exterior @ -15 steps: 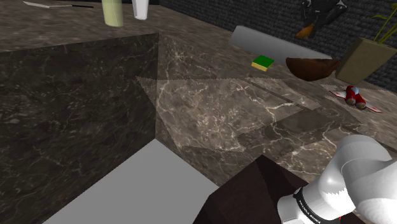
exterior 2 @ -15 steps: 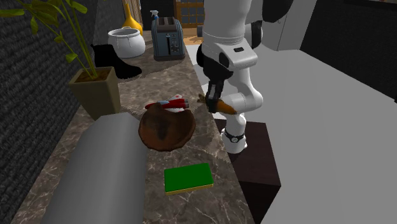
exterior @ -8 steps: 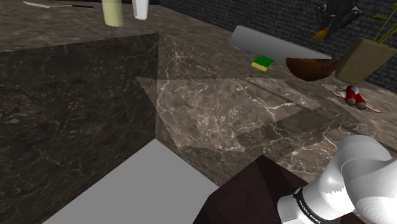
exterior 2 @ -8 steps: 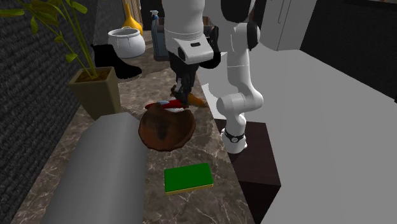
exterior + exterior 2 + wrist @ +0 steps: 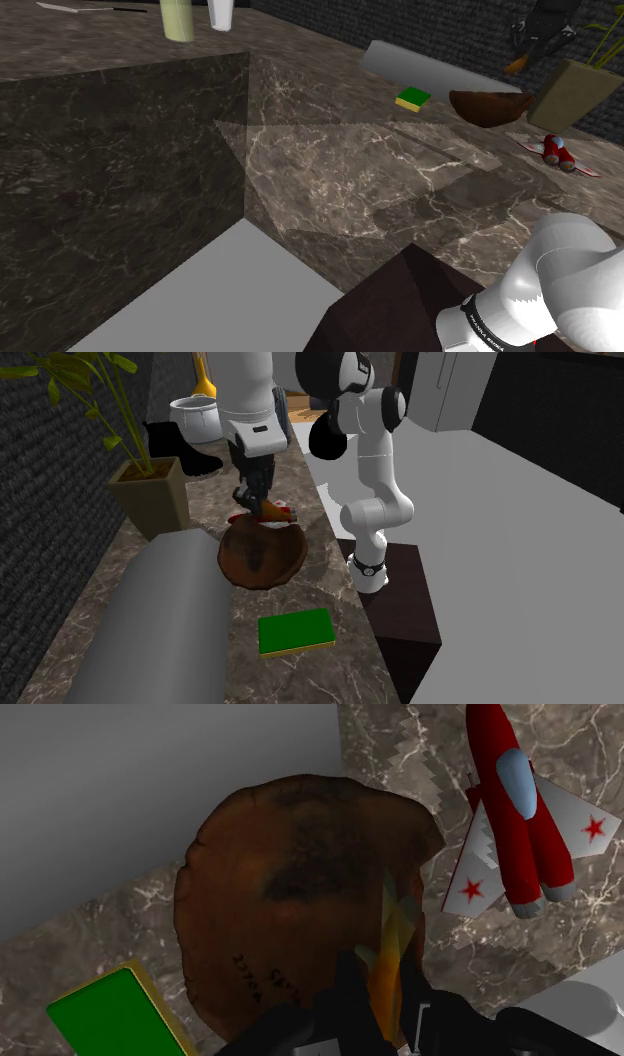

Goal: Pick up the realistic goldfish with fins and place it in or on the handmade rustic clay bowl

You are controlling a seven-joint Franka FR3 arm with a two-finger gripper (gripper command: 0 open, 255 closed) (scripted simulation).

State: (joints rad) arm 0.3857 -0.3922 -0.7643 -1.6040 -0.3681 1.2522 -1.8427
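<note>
Two-fingered clamp, and firm: pinches the orange goldfish (image 5: pixel 392 942) in the black gripper (image 5: pixel 383 991), holds it up over the dark brown clay bowl (image 5: pixel 290 874), toward the rim nearest the red toy jet (image 5: pixel 512 804). Leaves the green block (image 5: pixel 105 1016) lying near the bowl.

A dark brown marbled worktop (image 5: pixel 350 170) runs along a charcoal, rough-textured wall (image 5: pixel 50 582). Pale grey floor (image 5: pixel 500 522) lies beside it. A potted plant (image 5: pixel 150 492) stands against the wall.
</note>
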